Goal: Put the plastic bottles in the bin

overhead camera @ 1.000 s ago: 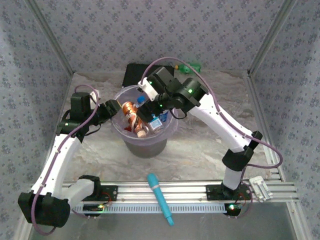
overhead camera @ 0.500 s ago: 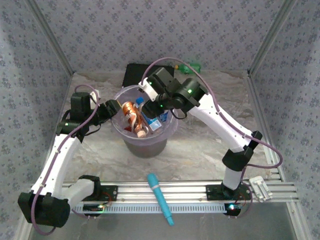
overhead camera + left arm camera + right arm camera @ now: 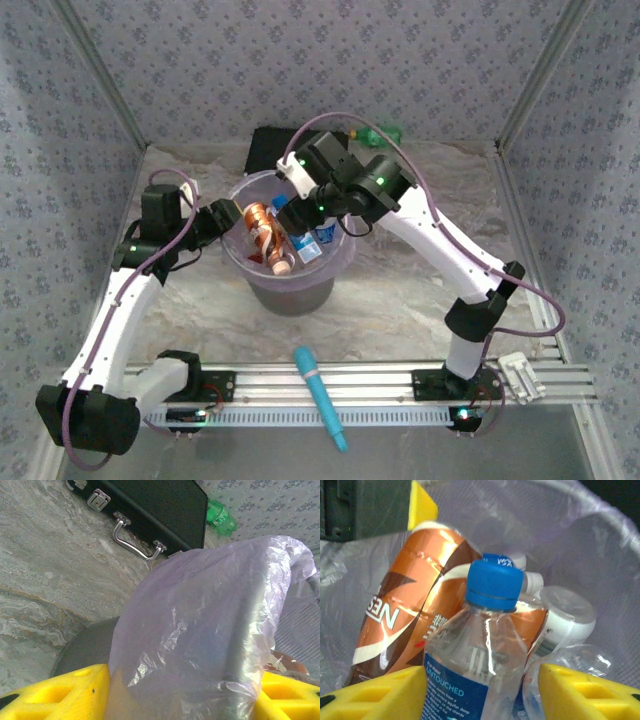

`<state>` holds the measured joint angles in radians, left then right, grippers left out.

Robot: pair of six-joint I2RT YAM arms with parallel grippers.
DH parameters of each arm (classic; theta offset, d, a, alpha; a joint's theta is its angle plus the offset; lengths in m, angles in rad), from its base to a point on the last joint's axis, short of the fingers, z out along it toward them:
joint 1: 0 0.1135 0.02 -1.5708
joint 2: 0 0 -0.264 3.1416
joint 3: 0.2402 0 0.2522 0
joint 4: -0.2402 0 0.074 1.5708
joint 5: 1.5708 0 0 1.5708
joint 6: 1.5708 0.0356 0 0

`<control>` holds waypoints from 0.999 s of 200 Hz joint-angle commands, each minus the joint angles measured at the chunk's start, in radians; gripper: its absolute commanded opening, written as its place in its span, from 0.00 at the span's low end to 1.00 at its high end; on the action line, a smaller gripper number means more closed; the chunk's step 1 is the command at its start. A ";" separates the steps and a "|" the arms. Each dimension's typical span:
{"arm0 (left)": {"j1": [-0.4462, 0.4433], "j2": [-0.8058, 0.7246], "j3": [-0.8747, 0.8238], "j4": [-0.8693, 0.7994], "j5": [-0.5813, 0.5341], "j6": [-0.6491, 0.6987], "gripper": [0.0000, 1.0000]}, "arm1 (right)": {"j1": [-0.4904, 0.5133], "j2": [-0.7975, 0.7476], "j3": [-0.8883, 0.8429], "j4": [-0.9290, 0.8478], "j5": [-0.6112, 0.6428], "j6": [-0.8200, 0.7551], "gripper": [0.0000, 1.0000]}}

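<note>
My left end effector [image 3: 172,697] clamps the bin [image 3: 200,620] by its rim. My right end effector [image 3: 482,692] straddles a blue-capped bottle [image 3: 490,630] inside the bin; gripping or released, I cannot tell. Next: let go, then fetch the green bottle [image 3: 385,132].

White links, black joints and purple cables make up the left arm [image 3: 114,325] and right arm [image 3: 445,248]; yellow jaws.

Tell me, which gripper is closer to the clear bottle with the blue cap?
Right. The right gripper has the blue-capped bottle between its fingers, inside the bin; the left gripper sits on the bin's left rim.
</note>
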<state>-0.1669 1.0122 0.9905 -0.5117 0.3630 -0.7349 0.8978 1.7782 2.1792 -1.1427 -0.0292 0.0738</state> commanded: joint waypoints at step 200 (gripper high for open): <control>-0.028 0.051 0.074 -0.011 0.020 0.000 0.61 | -0.736 0.051 -0.567 1.053 -0.238 0.831 0.79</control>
<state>-0.1829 1.0569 1.0252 -0.4992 0.3698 -0.7345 0.1596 1.7405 1.6169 -0.2672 -0.2852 0.7403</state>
